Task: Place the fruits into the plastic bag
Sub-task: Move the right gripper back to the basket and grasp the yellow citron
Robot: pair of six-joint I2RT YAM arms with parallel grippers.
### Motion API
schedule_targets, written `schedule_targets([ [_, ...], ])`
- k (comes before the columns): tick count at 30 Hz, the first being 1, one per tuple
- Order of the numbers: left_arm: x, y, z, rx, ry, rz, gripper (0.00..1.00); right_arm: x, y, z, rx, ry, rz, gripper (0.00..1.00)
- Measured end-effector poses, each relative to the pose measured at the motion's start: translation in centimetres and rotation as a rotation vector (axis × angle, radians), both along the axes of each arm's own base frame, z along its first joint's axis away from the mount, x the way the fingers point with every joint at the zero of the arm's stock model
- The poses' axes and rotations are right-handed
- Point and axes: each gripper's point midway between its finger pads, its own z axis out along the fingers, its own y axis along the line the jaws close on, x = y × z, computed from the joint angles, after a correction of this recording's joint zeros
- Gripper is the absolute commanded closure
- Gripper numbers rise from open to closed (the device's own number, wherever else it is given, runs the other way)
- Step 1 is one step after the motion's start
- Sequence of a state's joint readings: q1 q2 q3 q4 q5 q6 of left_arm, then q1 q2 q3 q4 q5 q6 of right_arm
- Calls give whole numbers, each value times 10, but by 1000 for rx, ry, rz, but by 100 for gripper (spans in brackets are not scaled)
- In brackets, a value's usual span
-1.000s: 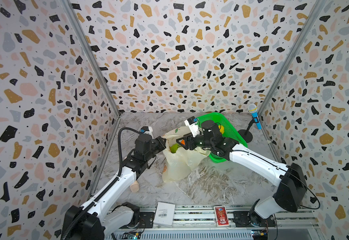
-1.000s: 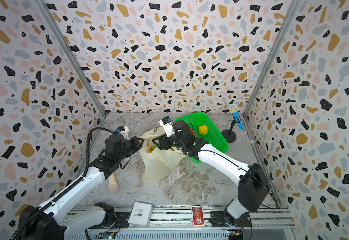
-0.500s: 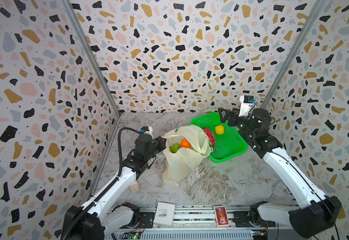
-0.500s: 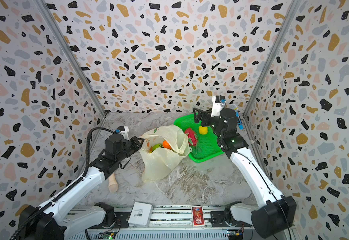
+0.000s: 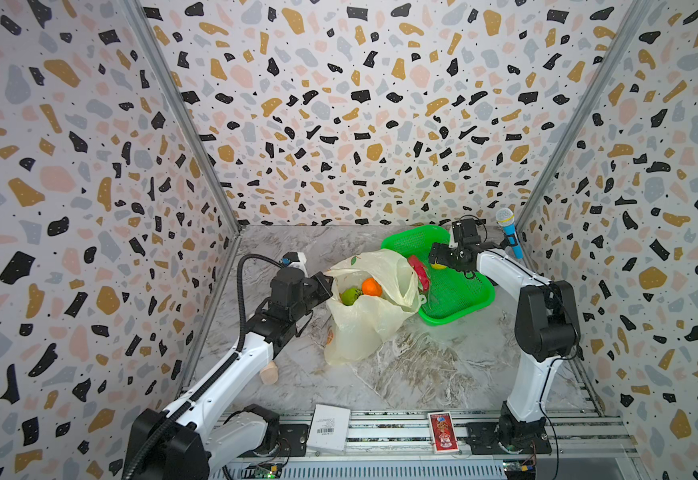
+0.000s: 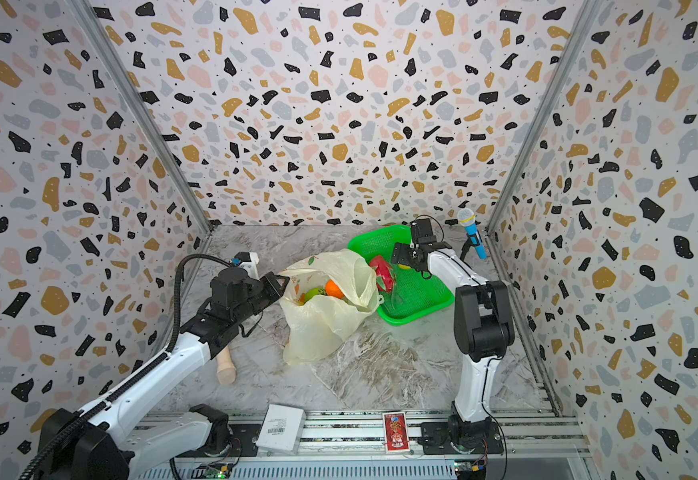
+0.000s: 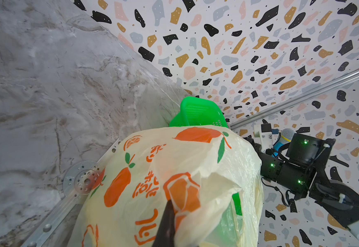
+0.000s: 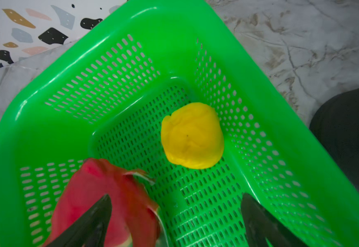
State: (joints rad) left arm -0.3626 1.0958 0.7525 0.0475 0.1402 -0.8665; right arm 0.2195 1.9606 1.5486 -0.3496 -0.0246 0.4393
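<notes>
Right gripper [image 8: 176, 198] hangs wide open and empty over the green basket [image 8: 46, 119] at far right. The yellow fruit [image 8: 192, 135] lies just beneath its fingertips, and the red-pink fruit [image 8: 93, 181] lies left of it, beside the plastic bag [image 5: 364, 332]. Left gripper [image 5: 327, 284] is pinched shut on the bag's left rim. Inside the bag lie an orange fruit [image 5: 371, 286] and a green fruit [image 5: 350, 296]. The bag's orange characters are illegible. A microphone [image 5: 509, 235] stands right of the basket

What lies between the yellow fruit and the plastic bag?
The red-pink fruit, lying in the green basket, sits between yellow fruit and plastic bag; both top views show it.
</notes>
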Motion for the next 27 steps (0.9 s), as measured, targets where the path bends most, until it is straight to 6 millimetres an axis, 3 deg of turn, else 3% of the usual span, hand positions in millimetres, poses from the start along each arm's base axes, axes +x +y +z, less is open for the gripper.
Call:
schedule_targets([
  [5,2,-1,-2,0,3,-1,100,24,-1,-5,-13,-4,-8,8],
  [9,3,-2,-4,0,7,-5,100,33,2,-31,-25,39,-2,15],
  [15,5,-4,-6,-2,6,-7,100,29,1,-76,-43,128,-8,29],
  [22,7,-4,-11,4,19,-7,100,31,2,-74,-33,101,-9,57],
  [27,7,-4,-12,5,23,-7,100,14,3,-49,-15,64,11,61],
])
